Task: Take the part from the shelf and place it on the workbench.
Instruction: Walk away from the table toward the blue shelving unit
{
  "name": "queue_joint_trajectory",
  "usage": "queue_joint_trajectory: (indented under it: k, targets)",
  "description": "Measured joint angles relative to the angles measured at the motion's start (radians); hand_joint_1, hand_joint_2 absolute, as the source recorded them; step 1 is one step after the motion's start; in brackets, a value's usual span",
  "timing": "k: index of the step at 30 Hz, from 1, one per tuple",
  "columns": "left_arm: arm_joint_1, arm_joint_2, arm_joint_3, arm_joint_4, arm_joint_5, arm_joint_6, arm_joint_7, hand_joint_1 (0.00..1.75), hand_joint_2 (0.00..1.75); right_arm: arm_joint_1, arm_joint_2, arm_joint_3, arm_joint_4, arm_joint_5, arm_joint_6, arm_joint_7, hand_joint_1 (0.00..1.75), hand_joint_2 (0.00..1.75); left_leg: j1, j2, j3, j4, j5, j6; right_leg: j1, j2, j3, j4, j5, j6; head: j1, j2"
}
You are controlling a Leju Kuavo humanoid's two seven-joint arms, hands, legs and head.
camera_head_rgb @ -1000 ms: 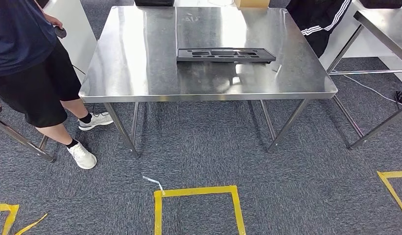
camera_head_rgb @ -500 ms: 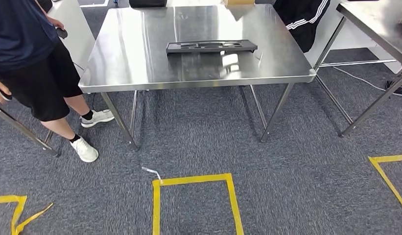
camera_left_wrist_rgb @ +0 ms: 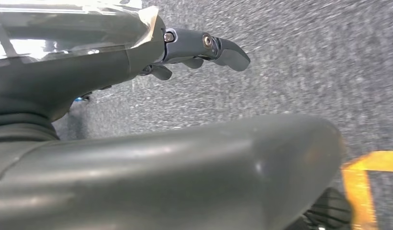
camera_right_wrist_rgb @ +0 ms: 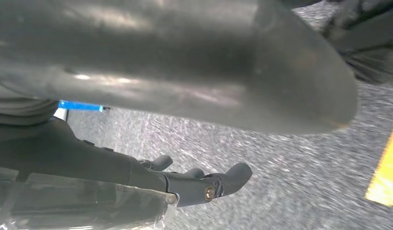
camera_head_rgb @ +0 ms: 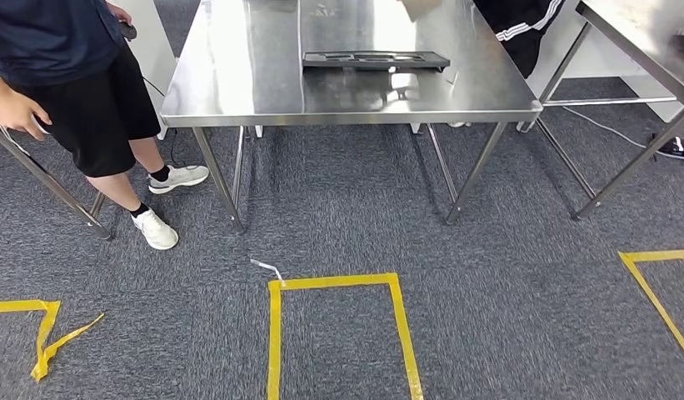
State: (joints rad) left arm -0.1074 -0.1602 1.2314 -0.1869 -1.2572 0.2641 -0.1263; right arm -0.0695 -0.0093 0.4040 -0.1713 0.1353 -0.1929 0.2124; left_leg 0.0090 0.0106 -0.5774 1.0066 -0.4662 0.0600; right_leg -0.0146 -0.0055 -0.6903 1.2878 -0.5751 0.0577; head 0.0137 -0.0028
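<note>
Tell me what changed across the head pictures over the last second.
The whole view shifted, so the camera moved, not the furniture: the steel table now sits higher in frame and the yellow tape square shows more. The person on the left kept much the same stance. The dark part stayed on the table.

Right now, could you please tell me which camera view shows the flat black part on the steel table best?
The head view: the flat black part lies in full sight on the steel table. Both wrist views look down at grey carpet and show nothing of it.
</note>
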Motion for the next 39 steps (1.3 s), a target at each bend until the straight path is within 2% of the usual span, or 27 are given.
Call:
queue_joint_trajectory:
  k: [1, 3, 5, 7, 9, 10, 13, 14, 15, 16, 18, 20, 21, 22, 24, 25, 26, 28, 29, 30, 31, 32, 33, 34, 36, 37, 39]
  targets:
    - [0.000, 0.000, 0.000, 0.000, 0.000, -0.001, 0.000, 0.00, 0.00, 0.000, 0.000, 0.001, 0.000, 0.002, -0.006, 0.000, 0.00, 0.00, 0.001, 0.002, -0.016, 0.001, 0.013, -0.003, -0.001, 0.000, 0.025, -0.001, 0.016, 0.013, 0.000, 0.000]
    - [-0.001, -0.001, 0.000, 0.000, 0.000, -0.003, 0.000, 0.00, 0.00, -0.001, 0.001, 0.004, 0.000, 0.008, -0.020, 0.000, 0.00, 0.00, 0.002, 0.004, -0.041, 0.002, 0.039, -0.011, -0.005, 0.001, 0.125, -0.103, 0.051, 0.032, 0.000, 0.000]
    - [-0.002, -0.001, 0.000, 0.000, 0.000, -0.004, -0.002, 0.00, 0.00, -0.005, 0.001, 0.009, 0.000, 0.013, -0.028, -0.001, 0.00, 0.00, 0.000, 0.004, -0.058, 0.003, 0.063, -0.023, -0.002, 0.003, 0.236, -0.259, 0.039, 0.025, 0.000, 0.000]
    - [-0.003, -0.002, 0.000, 0.000, 0.000, -0.003, -0.002, 0.00, 0.00, -0.008, 0.001, 0.013, 0.000, 0.015, -0.029, -0.003, 0.00, 0.00, -0.001, 0.005, -0.064, -0.001, 0.086, -0.037, 0.007, 0.006, 0.277, -0.334, 0.020, 0.003, -0.001, 0.000]
    - [-0.002, -0.002, 0.000, 0.000, 0.001, -0.003, -0.003, 0.00, 0.00, -0.006, 0.004, 0.016, 0.001, 0.017, -0.029, -0.004, 0.00, 0.00, 0.003, 0.004, -0.070, 0.000, 0.089, -0.049, 0.004, 0.004, 0.261, -0.335, 0.034, -0.020, -0.003, 0.000]
    - [-0.001, -0.002, 0.000, 0.000, 0.001, -0.003, -0.002, 0.00, 0.00, -0.005, 0.005, 0.017, 0.001, 0.018, -0.029, -0.004, 0.00, 0.00, 0.005, 0.001, -0.077, 0.018, 0.062, -0.054, 0.002, 0.001, 0.252, -0.335, 0.045, -0.033, -0.005, 0.000]
    - [0.000, -0.002, 0.000, 0.000, 0.006, -0.002, -0.002, 0.00, 0.00, -0.005, 0.007, 0.019, 0.002, 0.025, -0.029, -0.007, 0.00, 0.00, 0.009, -0.006, -0.116, 0.182, -0.097, -0.062, 0.003, -0.005, 0.210, -0.335, 0.085, -0.060, -0.011, 0.000]
    - [0.000, -0.002, 0.000, 0.000, 0.008, -0.002, -0.002, 0.00, 0.00, -0.005, 0.007, 0.020, 0.002, 0.028, -0.028, -0.009, 0.00, 0.00, 0.010, -0.008, -0.124, 0.244, -0.126, -0.064, 0.006, -0.006, 0.194, -0.334, 0.098, -0.062, -0.012, 0.000]
    - [0.000, -0.002, 0.000, 0.000, 0.009, -0.001, -0.002, 0.00, 0.00, -0.005, 0.007, 0.021, 0.002, 0.031, -0.027, -0.010, 0.00, 0.00, 0.010, -0.009, -0.122, 0.285, -0.129, -0.065, 0.008, -0.007, 0.179, -0.332, 0.111, -0.061, -0.012, 0.000]
    - [0.000, -0.002, 0.000, 0.000, 0.011, -0.001, -0.002, 0.00, 0.00, -0.005, 0.007, 0.023, 0.002, 0.032, -0.026, -0.011, 0.00, 0.00, 0.011, -0.009, -0.104, 0.295, -0.110, -0.065, 0.010, -0.008, 0.162, -0.329, 0.123, -0.059, -0.012, 0.000]
    - [-0.001, -0.002, 0.000, 0.000, 0.012, -0.001, -0.001, 0.00, 0.00, -0.005, 0.007, 0.026, 0.002, 0.034, -0.025, -0.012, 0.00, 0.00, 0.012, -0.009, -0.016, 0.211, -0.061, -0.063, 0.010, -0.008, 0.128, -0.315, 0.144, -0.051, -0.012, 0.000]
    - [-0.004, -0.002, 0.000, 0.000, 0.012, -0.001, -0.001, 0.00, 0.00, -0.005, 0.007, 0.029, 0.002, 0.034, -0.024, -0.013, 0.00, 0.00, 0.011, -0.012, 0.090, 0.068, -0.068, -0.059, 0.013, -0.008, 0.098, -0.294, 0.158, -0.039, -0.012, 0.000]
    - [-0.006, -0.002, 0.000, 0.000, 0.012, 0.000, -0.001, 0.00, 0.00, -0.006, 0.007, 0.030, 0.002, 0.034, -0.024, -0.013, 0.00, 0.00, 0.008, -0.014, 0.117, 0.020, -0.082, -0.054, 0.015, -0.009, 0.088, -0.287, 0.165, -0.031, -0.012, 0.000]
    - [-0.007, -0.002, 0.000, 0.000, 0.012, 0.000, -0.001, 0.00, 0.00, -0.006, 0.007, 0.032, 0.002, 0.035, -0.024, -0.013, 0.00, 0.00, 0.003, -0.015, 0.125, -0.004, -0.091, -0.048, 0.015, -0.010, 0.080, -0.284, 0.173, -0.025, -0.012, 0.000]
    - [-0.005, -0.002, 0.001, 0.000, 0.013, 0.001, -0.001, 0.00, 0.00, -0.007, 0.006, 0.035, 0.003, 0.035, -0.023, -0.013, 0.00, 0.00, -0.001, -0.013, 0.106, -0.010, -0.079, -0.027, 0.013, -0.011, 0.067, -0.282, 0.184, -0.012, -0.013, 0.000]
    - [-0.004, -0.002, 0.001, 0.000, 0.013, 0.002, 0.000, 0.00, 0.00, -0.006, 0.006, 0.037, 0.004, 0.036, -0.022, -0.013, 0.00, 0.00, -0.002, -0.011, 0.096, -0.012, -0.068, -0.016, 0.012, -0.009, 0.058, -0.273, 0.172, -0.012, -0.013, 0.000]
    - [-0.004, -0.003, 0.001, 0.000, 0.014, 0.004, 0.000, 0.00, 0.00, -0.005, 0.006, 0.038, 0.004, 0.037, -0.021, -0.014, 0.00, 0.00, -0.001, -0.008, 0.081, -0.014, -0.054, -0.006, 0.010, -0.007, 0.044, -0.242, 0.138, -0.015, -0.012, 0.000]
    - [-0.005, -0.004, 0.001, 0.000, 0.015, 0.006, 0.001, 0.00, 0.00, -0.005, 0.007, 0.041, 0.005, 0.041, -0.020, -0.014, 0.00, 0.00, -0.001, -0.004, 0.047, -0.013, -0.027, 0.002, 0.006, -0.003, 0.014, -0.131, 0.041, -0.025, -0.007, 0.000]
    - [-0.004, -0.004, 0.001, 0.000, 0.017, 0.007, 0.002, 0.00, 0.00, -0.005, 0.007, 0.042, 0.005, 0.044, -0.020, -0.014, 0.00, 0.00, -0.001, -0.002, 0.029, -0.012, -0.012, 0.003, 0.005, -0.001, 0.004, -0.065, 0.003, -0.024, -0.004, 0.000]
    - [-0.004, -0.004, 0.001, 0.000, 0.018, 0.008, 0.002, 0.00, 0.00, -0.005, 0.006, 0.043, 0.005, 0.046, -0.019, -0.014, 0.00, 0.00, -0.001, 0.000, 0.012, -0.011, 0.002, 0.002, 0.004, -0.001, 0.005, -0.017, -0.011, -0.017, -0.004, 0.000]
    - [-0.003, -0.004, 0.001, 0.000, 0.019, 0.009, 0.002, 0.00, 0.00, -0.005, 0.005, 0.044, 0.005, 0.048, -0.019, -0.014, 0.00, 0.00, -0.001, 0.001, -0.004, -0.010, 0.016, -0.001, 0.003, 0.000, 0.020, 0.003, -0.004, -0.005, -0.004, 0.000]
    - [-0.003, -0.005, 0.001, 0.000, 0.020, 0.010, 0.003, 0.00, 0.00, -0.006, 0.004, 0.044, 0.005, 0.050, -0.018, -0.014, 0.00, 0.00, 0.000, 0.002, -0.020, -0.009, 0.030, -0.003, 0.001, 0.000, 0.052, -0.012, 0.017, 0.008, -0.004, 0.000]
    - [-0.003, -0.005, 0.001, 0.000, 0.020, 0.011, 0.003, 0.00, 0.00, -0.006, 0.003, 0.044, 0.005, 0.051, -0.018, -0.014, 0.00, 0.00, 0.000, 0.003, -0.034, -0.009, 0.043, -0.007, -0.001, 0.000, 0.100, -0.063, 0.039, 0.018, -0.004, 0.000]
    - [-0.003, -0.006, 0.001, 0.000, 0.019, 0.011, 0.003, 0.00, 0.00, -0.008, 0.003, 0.044, 0.005, 0.052, -0.018, -0.014, 0.00, 0.00, 0.000, 0.003, -0.046, -0.008, 0.054, -0.012, -0.002, 0.001, 0.162, -0.141, 0.047, 0.021, -0.004, 0.000]
    - [-0.003, -0.007, 0.001, 0.000, 0.012, 0.012, 0.002, 0.00, 0.00, -0.012, 0.001, 0.045, 0.005, 0.053, -0.019, -0.014, 0.00, 0.00, -0.002, 0.002, -0.059, -0.008, 0.072, -0.024, 0.003, 0.002, 0.265, -0.292, 0.027, 0.008, -0.005, 0.000]
    - [-0.003, -0.007, 0.000, 0.000, 0.008, 0.013, 0.001, 0.00, 0.00, -0.014, 0.000, 0.045, 0.005, 0.055, -0.022, -0.014, 0.00, 0.44, -0.004, 0.002, -0.061, -0.009, 0.081, -0.031, 0.008, 0.002, 0.288, -0.333, 0.013, -0.004, -0.006, 0.000]
    - [-0.002, -0.008, 0.000, 0.000, 0.003, 0.015, 0.000, 0.00, 0.00, -0.014, 0.000, 0.048, 0.005, 0.061, -0.029, -0.011, 0.00, 1.31, -0.001, 0.000, -0.063, -0.013, 0.095, -0.046, 0.010, -0.002, 0.284, -0.344, 0.014, -0.024, -0.008, 0.000]
